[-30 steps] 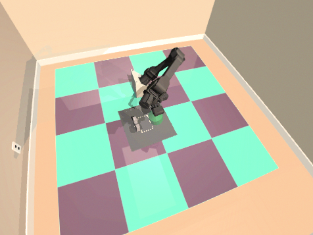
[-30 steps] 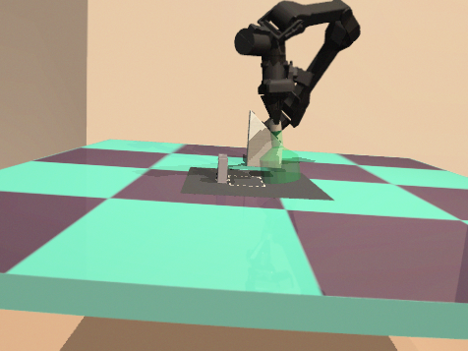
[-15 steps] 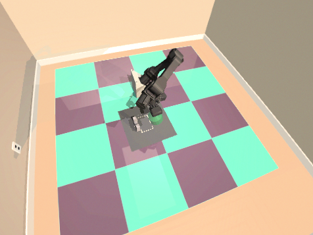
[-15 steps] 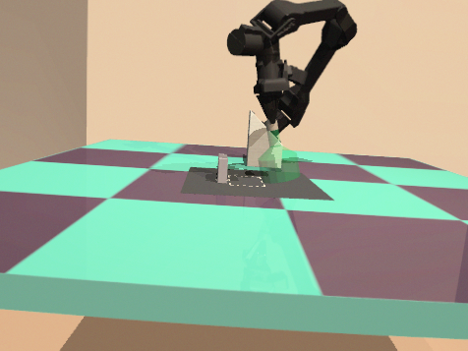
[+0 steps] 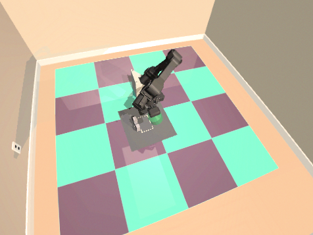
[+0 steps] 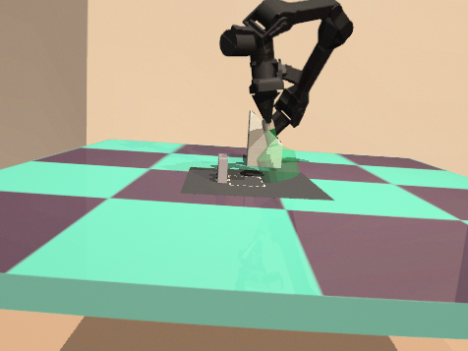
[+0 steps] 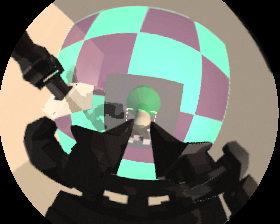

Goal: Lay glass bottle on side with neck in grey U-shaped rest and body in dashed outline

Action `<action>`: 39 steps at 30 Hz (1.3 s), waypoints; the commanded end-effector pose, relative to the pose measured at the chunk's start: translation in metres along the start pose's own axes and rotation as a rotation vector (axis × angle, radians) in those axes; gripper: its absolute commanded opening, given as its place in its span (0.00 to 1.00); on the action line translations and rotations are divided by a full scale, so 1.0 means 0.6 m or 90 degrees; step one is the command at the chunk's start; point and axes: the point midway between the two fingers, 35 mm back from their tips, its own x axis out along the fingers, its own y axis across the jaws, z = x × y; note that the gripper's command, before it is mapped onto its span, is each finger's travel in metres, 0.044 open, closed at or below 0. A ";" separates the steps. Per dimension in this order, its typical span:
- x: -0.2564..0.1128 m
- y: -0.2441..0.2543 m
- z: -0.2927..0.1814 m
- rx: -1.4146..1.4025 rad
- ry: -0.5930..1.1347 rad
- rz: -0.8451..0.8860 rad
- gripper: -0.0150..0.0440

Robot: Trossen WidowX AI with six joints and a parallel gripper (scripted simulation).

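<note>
One black claw [image 5: 152, 111] [image 6: 268, 120] [image 7: 141, 122] is pinching the green glass bottle's pale neck [image 6: 267, 125] [image 7: 142, 119] (delicate stuff), its body [image 5: 156, 118] [image 6: 280, 163] [image 7: 143, 99] leaning toward four o'clock in the exterior view.

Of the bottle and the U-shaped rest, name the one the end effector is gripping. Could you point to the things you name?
The green glass bottle [image 5: 156, 119] [image 6: 285, 164] [image 7: 143, 98]: the end effector [image 5: 154, 111] [image 6: 267, 119] [image 7: 141, 122] is shut on its pale neck [image 6: 267, 125] [image 7: 143, 117], whereas the U-shaped rest [image 5: 137, 127] [image 6: 222, 168] [image 7: 145, 141] stands ungripped.

bottle's neck top hidden between the gripper [image 5: 154, 110] [image 6: 267, 119] [image 7: 140, 125] fingertips, arm's base [image 5: 175, 56] too obscured to tell
</note>
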 end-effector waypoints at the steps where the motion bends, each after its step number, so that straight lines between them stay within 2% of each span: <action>1: -0.002 -0.001 -0.016 -0.001 0.005 0.000 0.45; 39: -0.003 -0.001 -0.070 0.012 -0.030 -0.004 0.45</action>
